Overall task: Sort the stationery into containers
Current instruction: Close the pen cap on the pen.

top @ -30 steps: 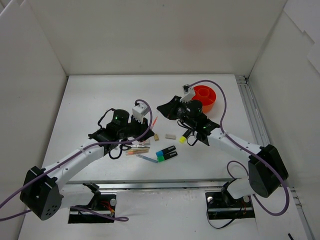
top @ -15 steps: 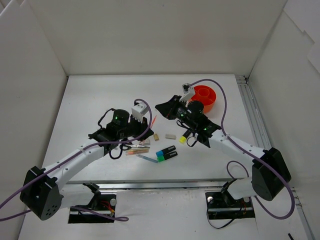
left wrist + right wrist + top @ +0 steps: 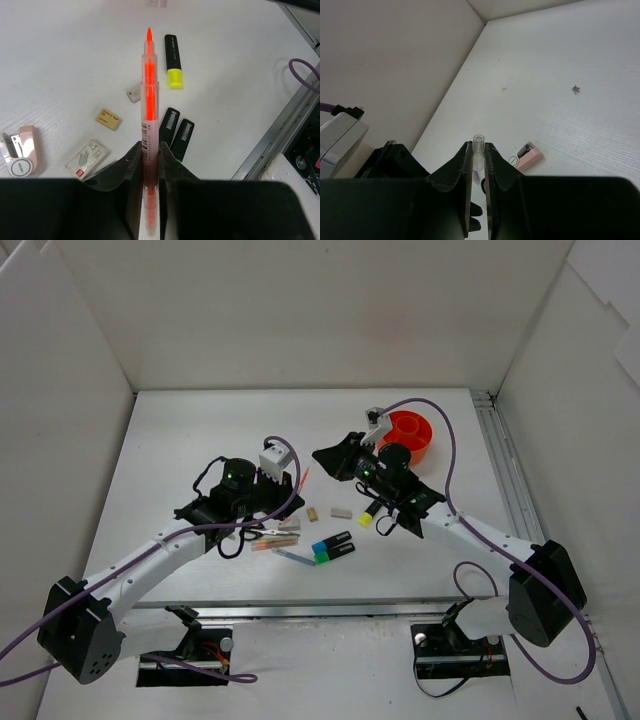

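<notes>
As I read the overhead view, both arms were mid-carry. The left end effector (image 3: 291,480) sat over the scattered items with an orange pen (image 3: 304,483) jutting from it. The right end effector (image 3: 337,456) hung near the orange cup (image 3: 410,434) at the far right of the bench (image 3: 180,430), but not over it.

At the left wrist, the fingers were clamped on the orange pen's barrel, with a yellow highlighter (image 3: 173,67) and two other highlighters (image 3: 176,134) lying loose below.

At the right wrist, the fingers pinched a short clear pen (image 3: 478,148) cap, above the bench.

Next, I reckoned, the right arm needed to swing over the cup's mouth and tip its cap down before letting go, while the left waited its turn.
</notes>
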You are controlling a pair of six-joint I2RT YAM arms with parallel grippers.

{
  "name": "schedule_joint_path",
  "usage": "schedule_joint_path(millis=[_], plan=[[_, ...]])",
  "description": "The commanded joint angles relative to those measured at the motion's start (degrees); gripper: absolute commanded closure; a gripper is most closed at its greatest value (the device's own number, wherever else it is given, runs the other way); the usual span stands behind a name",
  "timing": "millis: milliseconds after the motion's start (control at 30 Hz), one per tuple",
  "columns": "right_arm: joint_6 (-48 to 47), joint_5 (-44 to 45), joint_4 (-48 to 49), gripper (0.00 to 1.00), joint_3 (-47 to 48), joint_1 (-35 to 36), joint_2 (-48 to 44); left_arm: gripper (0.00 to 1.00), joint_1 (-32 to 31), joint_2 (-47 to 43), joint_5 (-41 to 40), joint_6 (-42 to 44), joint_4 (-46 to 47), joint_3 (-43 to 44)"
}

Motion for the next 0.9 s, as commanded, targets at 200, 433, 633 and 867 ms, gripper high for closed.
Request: schedule_joint_path(millis=[200,433,633,867], plan=[[-1.99,-1.59,4.95,1.0,1.08,1.17,-2.22,1.0,0.49,-1.96,-0.77,-0.26,4.66,0.31],[-1.63,-2.38,4.87,1.0,1.7,2.05,-1.34,1.0,0.49,-1.61,-1.12,-0.17,4.66,0.49],[-2.51,-0.63,4.16,1.0,1.26,2.67,-1.51,1.0,0.49,-2.83,-0.51,-0.08,5.53,-0.65],[-3.74,1.84,3.37,1.0,2.49,2.67,-1.69,1.0,0.49,-4.07,-1.03,0.71,5.36,-1.79]])
